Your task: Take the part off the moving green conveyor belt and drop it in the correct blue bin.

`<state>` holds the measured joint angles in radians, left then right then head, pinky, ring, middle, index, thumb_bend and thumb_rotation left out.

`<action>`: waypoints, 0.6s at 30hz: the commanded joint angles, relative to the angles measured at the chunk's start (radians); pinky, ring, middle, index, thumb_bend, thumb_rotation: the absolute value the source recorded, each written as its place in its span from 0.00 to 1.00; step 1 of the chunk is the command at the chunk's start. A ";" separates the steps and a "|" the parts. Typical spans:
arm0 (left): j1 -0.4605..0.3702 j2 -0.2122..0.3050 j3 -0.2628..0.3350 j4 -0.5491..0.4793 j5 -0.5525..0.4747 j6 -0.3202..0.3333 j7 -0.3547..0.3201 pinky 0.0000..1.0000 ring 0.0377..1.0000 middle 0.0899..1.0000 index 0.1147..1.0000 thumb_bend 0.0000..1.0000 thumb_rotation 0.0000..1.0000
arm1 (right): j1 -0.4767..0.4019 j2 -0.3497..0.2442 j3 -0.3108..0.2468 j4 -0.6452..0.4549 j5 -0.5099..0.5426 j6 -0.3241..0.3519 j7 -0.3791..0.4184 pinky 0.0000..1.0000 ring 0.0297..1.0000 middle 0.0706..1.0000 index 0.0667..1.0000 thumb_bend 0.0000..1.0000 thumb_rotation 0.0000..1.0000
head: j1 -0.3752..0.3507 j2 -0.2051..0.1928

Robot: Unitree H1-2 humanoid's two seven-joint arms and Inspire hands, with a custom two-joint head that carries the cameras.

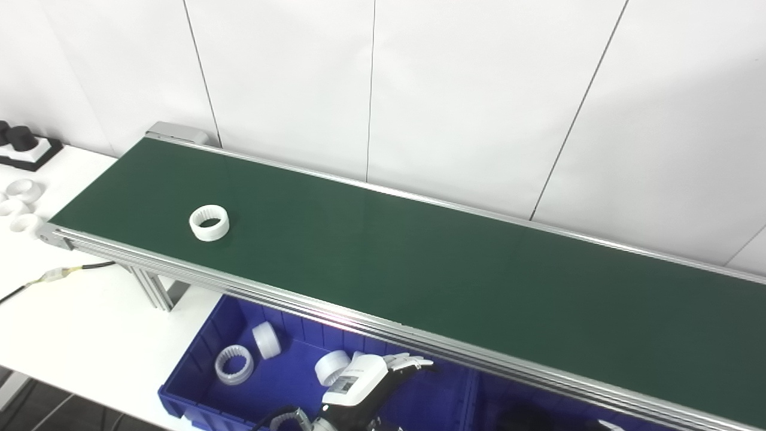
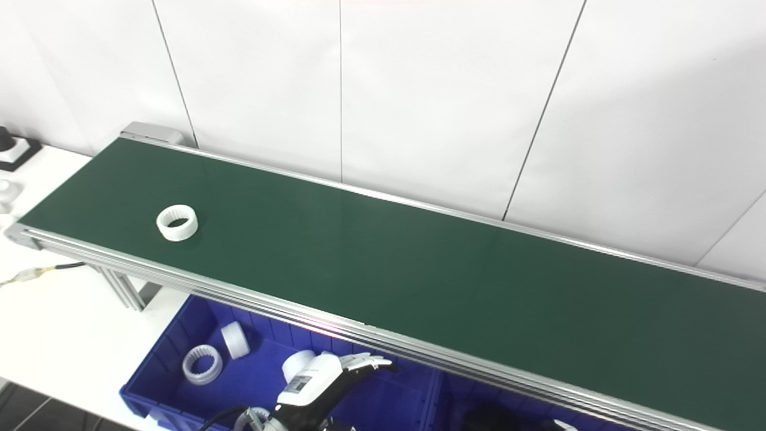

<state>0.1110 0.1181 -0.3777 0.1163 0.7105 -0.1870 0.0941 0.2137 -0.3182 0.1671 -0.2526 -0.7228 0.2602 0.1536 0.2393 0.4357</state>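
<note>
A white toothed ring [image 1: 209, 222] lies on the green conveyor belt [image 1: 419, 269] near its left end. My left hand [image 1: 374, 377] is low, below the belt's front rail, over the left blue bin [image 1: 191, 371]; its fingers [image 1: 410, 361] are stretched out and apart and hold nothing. In that bin lie a toothed ring [image 1: 234, 365], a smooth white ring [image 1: 267, 340] and a white part [image 1: 331, 366] right beside my hand. Only a small white bit [image 1: 604, 425] at the bottom edge may be my right hand.
A second blue bin [image 1: 497, 401] adjoins on the right, with a dark shape [image 1: 520, 414] inside. On the white table at left are white rings [image 1: 24, 190], black parts on a stand [image 1: 21, 140] and a cable [image 1: 60, 274]. The belt's aluminium rail [image 1: 359, 326] overhangs the bins.
</note>
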 commanded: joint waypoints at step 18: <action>-0.022 -0.036 0.007 -0.045 -0.058 -0.069 0.061 0.83 0.88 0.85 0.81 0.82 0.39 | -0.045 -0.023 0.011 0.033 0.010 -0.051 -0.043 0.63 0.67 0.67 0.79 0.76 0.21 | -0.008 -0.021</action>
<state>0.1010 0.1016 -0.3725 0.1180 0.6693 -0.2159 0.1233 0.1852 -0.3245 0.1797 -0.2127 -0.7061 0.2550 0.1386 0.2316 0.4157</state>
